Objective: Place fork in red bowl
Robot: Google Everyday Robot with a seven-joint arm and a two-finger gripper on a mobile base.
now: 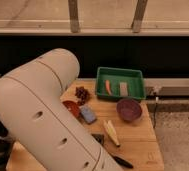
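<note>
The red bowl (pixel 71 107) sits on the wooden table (pixel 138 142), left of centre, with its left side covered by my arm (pixel 43 110). The arm's large white link fills the lower left of the camera view. My gripper is hidden behind it, low over the table's front part, and it is shut. The fork is hidden, and I cannot tell whether the gripper holds anything.
A purple bowl (pixel 129 109) stands right of the red bowl. At the back is a green tray (pixel 120 75) holding an orange piece and a pale piece. A dark red cluster (pixel 81 93), a blue block (pixel 87 114), a yellowish item (pixel 111 132) and a black-handled utensil (pixel 122 161) lie around.
</note>
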